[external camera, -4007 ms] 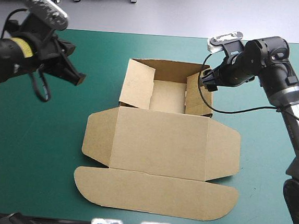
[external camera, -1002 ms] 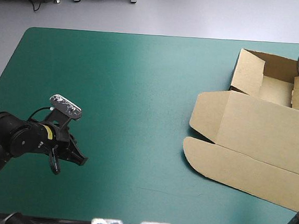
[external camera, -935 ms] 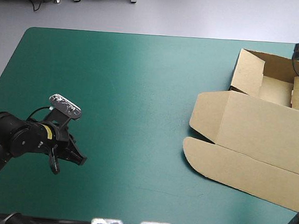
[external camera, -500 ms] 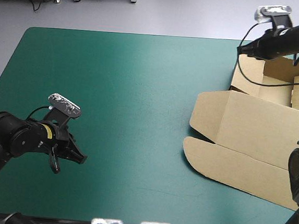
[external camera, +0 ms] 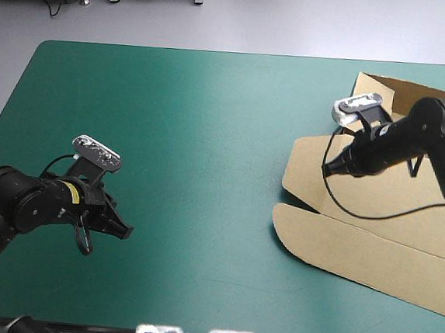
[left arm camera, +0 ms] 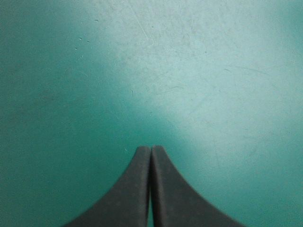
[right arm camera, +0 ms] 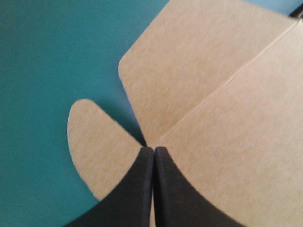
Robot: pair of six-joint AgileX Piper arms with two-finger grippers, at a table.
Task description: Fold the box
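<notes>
The right gripper [external camera: 327, 172], earlier above the far wall of the box [external camera: 356, 244], is now over its flat lid, not touching it. Its jaws are together, as are those of the left gripper [external camera: 125, 231].

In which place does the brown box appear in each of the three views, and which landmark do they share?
High view: the box lies at the table's right side, under the right gripper.
Left wrist view: not in it; only teal-green cover.
Right wrist view: it lies under and ahead of the right gripper.
Shared landmark: the rounded flap, in both box views.
</notes>
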